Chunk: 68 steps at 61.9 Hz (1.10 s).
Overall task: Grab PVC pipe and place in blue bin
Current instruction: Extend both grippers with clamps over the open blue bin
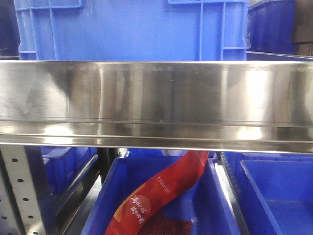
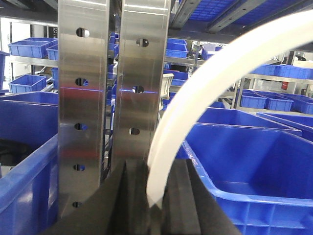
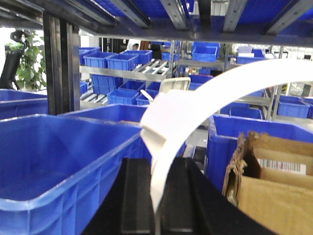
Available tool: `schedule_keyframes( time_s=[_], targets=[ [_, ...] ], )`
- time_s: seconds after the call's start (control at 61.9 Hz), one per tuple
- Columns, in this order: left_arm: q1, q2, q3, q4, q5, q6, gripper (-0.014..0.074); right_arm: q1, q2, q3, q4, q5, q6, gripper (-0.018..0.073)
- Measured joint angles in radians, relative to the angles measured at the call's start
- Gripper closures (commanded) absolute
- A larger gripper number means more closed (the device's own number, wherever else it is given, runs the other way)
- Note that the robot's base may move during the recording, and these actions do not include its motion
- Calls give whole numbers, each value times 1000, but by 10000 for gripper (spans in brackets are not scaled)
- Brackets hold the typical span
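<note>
**Left hand** [image 2: 155, 176]: black pads pressed together on the lower end of the pipe [image 2: 195, 98].
- Left of the hand: left bin [image 2: 24, 181], blue, contents hidden.
- Ahead of the hand: two punched steel posts [image 2: 83, 98].
- Right of the hand: open bin [image 2: 244, 193], blue, inner walls and floor in view.
- Pipe: white and smooth. It rises from the pads and bows up to the right over the open bin.

**Right hand** [image 3: 155, 171]: pads pinching a white pipe [image 3: 220, 88] end.
- Left of the hand: big bin [image 3: 58, 196], blue.
- Right of the hand: torn cardboard box [image 3: 274, 196], with the far bin [image 3: 230, 132] behind it.
- Pipe: looks flattish, with a joint just above the pads, and arcs right above the box.
- Whether the two hands hold one pipe or two, I cannot tell.

**Front view:**
- Steel rail [image 1: 156, 98] with the top bin [image 1: 132, 29] above it.
- Below the rail: low bin [image 1: 105, 196] holding a red packet [image 1: 161, 191].
</note>
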Motion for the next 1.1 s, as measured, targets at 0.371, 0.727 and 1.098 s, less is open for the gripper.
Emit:
schedule_keyframes(
  time_s=[0.371,0.727,1.098],
  targets=[
    [-152,114,-195,17,61,37,707,104,64,-106,-2,-19,0,718],
    [-365,530,-524,32,106,57,707,307,389,-324,0,-32,0,718],
    [-366,973,-1001,-48,414,57,707,339,712,-633,205,246,0,718]
  ],
)
